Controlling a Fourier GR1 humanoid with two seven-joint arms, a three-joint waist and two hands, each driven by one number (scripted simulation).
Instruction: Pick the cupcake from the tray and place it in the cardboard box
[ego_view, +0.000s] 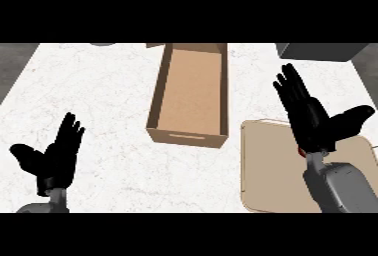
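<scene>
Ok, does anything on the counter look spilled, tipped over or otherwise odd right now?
Nothing looks spilled or tipped. The open brown cardboard box sits upright on the white counter, beside the beige tray. One oddity: the cupcake barely shows; the open right hand hangs over the tray, with only a red speck at its wrist.

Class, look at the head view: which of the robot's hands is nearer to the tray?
Right. The right hand hangs open directly over the tray; the left hand is held up open, to the left of the cardboard box.
</scene>
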